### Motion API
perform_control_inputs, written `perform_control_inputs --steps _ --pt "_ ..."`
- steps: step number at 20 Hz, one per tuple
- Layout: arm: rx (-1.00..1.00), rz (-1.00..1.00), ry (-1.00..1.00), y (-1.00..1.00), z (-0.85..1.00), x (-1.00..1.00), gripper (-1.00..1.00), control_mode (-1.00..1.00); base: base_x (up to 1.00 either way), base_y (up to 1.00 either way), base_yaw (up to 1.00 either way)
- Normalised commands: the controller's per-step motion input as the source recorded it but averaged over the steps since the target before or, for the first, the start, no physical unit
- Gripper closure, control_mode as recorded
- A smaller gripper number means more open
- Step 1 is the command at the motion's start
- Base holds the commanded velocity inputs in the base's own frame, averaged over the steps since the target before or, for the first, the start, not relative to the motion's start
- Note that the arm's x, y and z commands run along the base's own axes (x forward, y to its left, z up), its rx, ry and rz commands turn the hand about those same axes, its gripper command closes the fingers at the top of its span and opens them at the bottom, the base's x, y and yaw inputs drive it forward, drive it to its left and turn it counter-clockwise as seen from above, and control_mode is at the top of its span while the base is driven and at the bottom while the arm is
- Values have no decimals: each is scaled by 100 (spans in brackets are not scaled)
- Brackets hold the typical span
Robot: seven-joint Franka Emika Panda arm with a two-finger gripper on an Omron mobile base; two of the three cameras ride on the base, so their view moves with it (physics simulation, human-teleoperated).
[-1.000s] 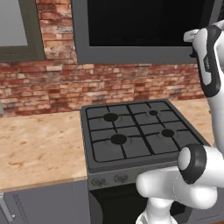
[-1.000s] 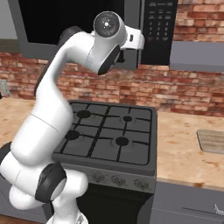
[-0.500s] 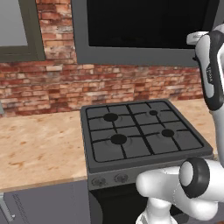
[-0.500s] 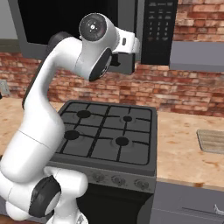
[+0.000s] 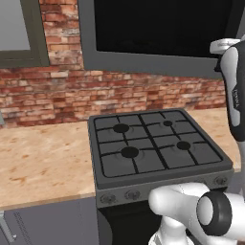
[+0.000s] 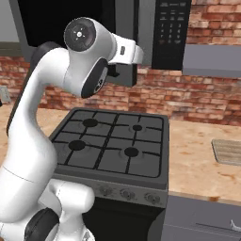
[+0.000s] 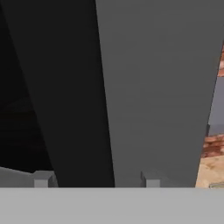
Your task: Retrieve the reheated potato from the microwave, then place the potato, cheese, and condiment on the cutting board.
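Microwave (image 6: 117, 28) hangs above the stove (image 6: 113, 146); its door (image 7: 148, 87) stands ajar, its front face before the pincer (image 7: 94, 179) tips, which are spread and hold nothing. Risk: tips slip off the edge, or the arm blocks the swing. Potato unseen; cutting board (image 6: 228, 151) on right worktop (image 6: 197, 155).

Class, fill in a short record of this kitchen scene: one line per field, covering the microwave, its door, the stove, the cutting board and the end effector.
microwave: mounted above the stove, keypad on its right side
door: swung partly open, its front face toward the arm
stove: four burners, nothing on them
cutting board: on the counter right of the stove, at the edge of the right base view
end effector: up at the door, fingertips apart, both in front of the door's face
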Motion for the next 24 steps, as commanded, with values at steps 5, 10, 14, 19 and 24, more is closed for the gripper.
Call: perform_control_inputs --steps 5,10,14,19,24 --pt "0 -5 0 3 19 -72 100 -100 0 0 0" --pt "0 -9 0 11 16 -69 100 -100 0 0 0" --pt "0 -8 0 15 13 -67 100 -100 0 0 0" --pt "0 -7 0 18 12 -66 100 -100 0 0 0" --pt "0 -4 0 22 9 -63 100 -100 0 0 0"
